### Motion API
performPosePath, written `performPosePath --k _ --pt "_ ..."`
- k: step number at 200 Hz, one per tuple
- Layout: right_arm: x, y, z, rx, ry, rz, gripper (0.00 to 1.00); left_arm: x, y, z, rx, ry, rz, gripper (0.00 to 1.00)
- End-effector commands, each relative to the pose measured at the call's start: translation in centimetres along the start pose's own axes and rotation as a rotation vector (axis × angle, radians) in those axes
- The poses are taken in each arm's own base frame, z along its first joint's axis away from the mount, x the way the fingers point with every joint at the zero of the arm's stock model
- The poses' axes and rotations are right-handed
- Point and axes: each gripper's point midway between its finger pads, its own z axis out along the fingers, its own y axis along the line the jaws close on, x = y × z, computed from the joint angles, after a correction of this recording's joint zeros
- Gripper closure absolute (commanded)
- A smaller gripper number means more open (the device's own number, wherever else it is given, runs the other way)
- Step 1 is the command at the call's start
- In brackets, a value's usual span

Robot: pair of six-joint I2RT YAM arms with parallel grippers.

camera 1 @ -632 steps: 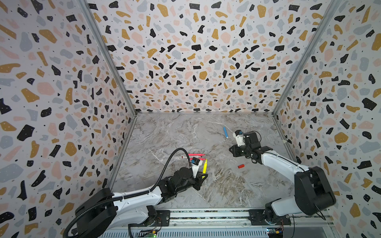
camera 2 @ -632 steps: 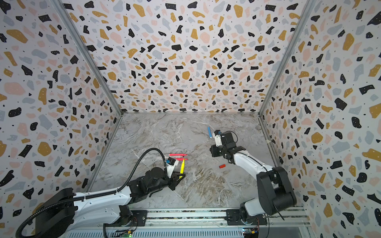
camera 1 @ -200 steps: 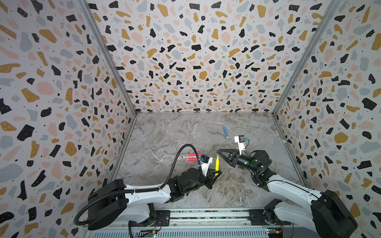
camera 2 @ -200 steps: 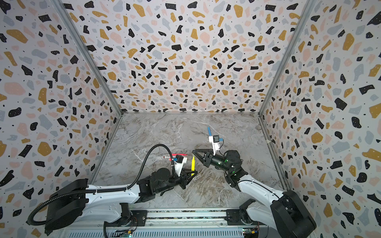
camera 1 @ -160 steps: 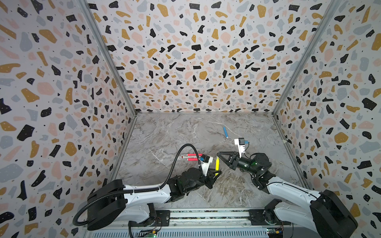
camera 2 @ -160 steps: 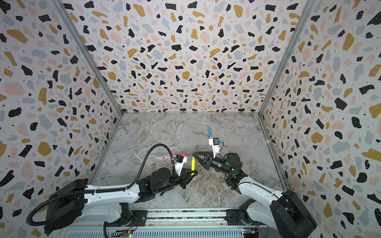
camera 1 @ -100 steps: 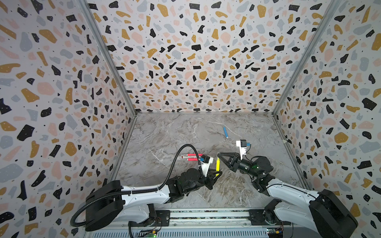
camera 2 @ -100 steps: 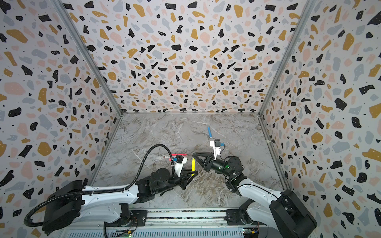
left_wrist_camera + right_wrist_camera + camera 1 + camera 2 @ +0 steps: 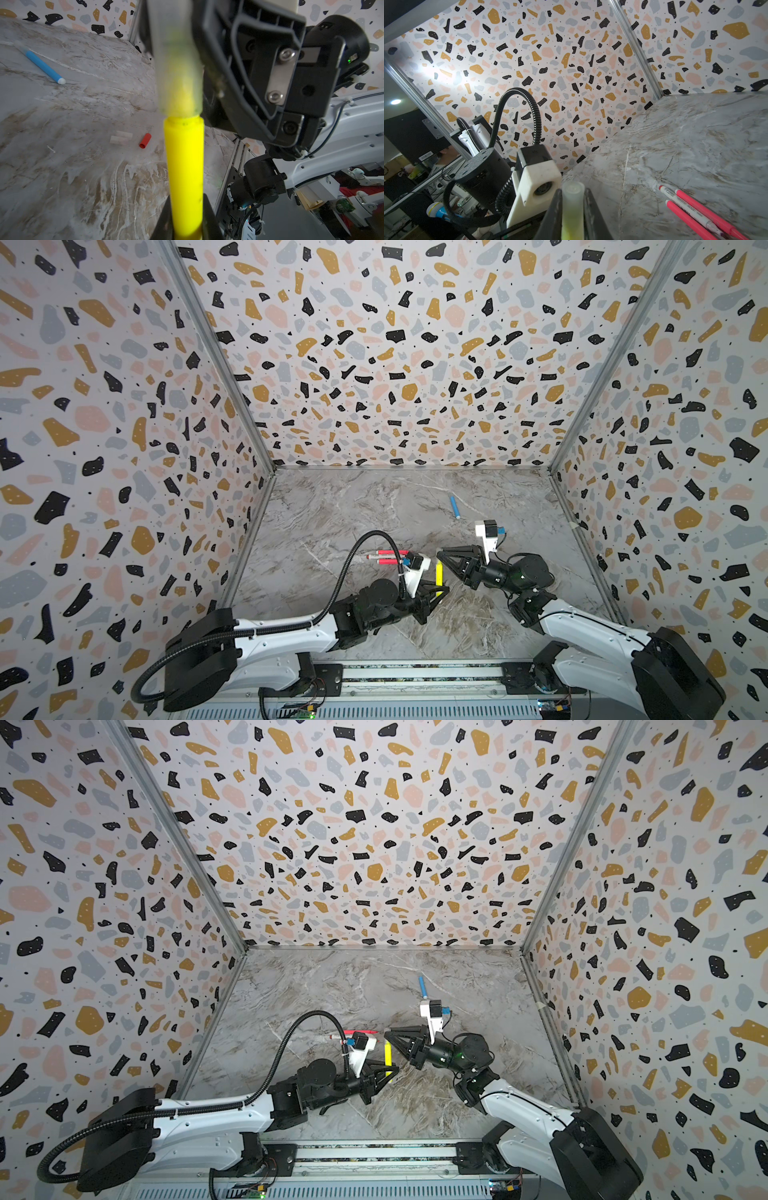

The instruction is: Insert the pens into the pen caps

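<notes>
Yellow pen point(image 9: 184, 166) hides its tip in a blurred clear cap point(image 9: 178, 62); left fingers point(image 9: 211, 224) pinch the pen, right fingers point(image 9: 552, 218) the cap; red cap point(image 9: 145, 140) lies apart on the table point(image 9: 62, 176)

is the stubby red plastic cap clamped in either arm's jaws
No, the stubby red plastic cap lies loose on the marble tabletop.

Robot lab test booth: terrazzo-print walls point(image 9: 395, 364), marble-look tabletop point(image 9: 353, 510), metal mounting rail point(image 9: 415, 674).
</notes>
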Motion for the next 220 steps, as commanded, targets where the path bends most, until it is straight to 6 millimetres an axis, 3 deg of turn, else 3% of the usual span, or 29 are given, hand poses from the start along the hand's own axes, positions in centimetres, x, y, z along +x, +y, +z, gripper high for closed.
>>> performPosePath --k 1,72,110,151,175,220 --pt "3.8 2.0 0.1 -0.129 0.187 0.03 0.82 -7.6 -4.3 -2.2 0.156 -0.273 0.05 1.0" --pt "3.5 3.1 0.3 -0.186 0.205 0.023 0.79 -8.5 -3.9 -3.9 0.111 -0.306 0.083 1.0" --pt "2.4 3.7 0.6 -0.192 0.193 0.003 0.51 -7.8 -3.1 -3.4 0.067 -0.267 0.104 1.0" --pt "1.6 3.3 0.4 -0.133 0.175 -0.021 0.43 -7.6 -2.6 -3.8 0.039 -0.261 0.114 1.0" --pt "0.0 2.6 -0.1 -0.05 0.143 -0.045 0.39 -7.4 -2.1 -3.9 0.007 -0.25 0.125 1.0" --pt "-4.6 2.1 0.0 0.127 0.119 -0.15 0.33 -6.4 -0.8 -3.5 -0.048 -0.211 0.132 1.0"
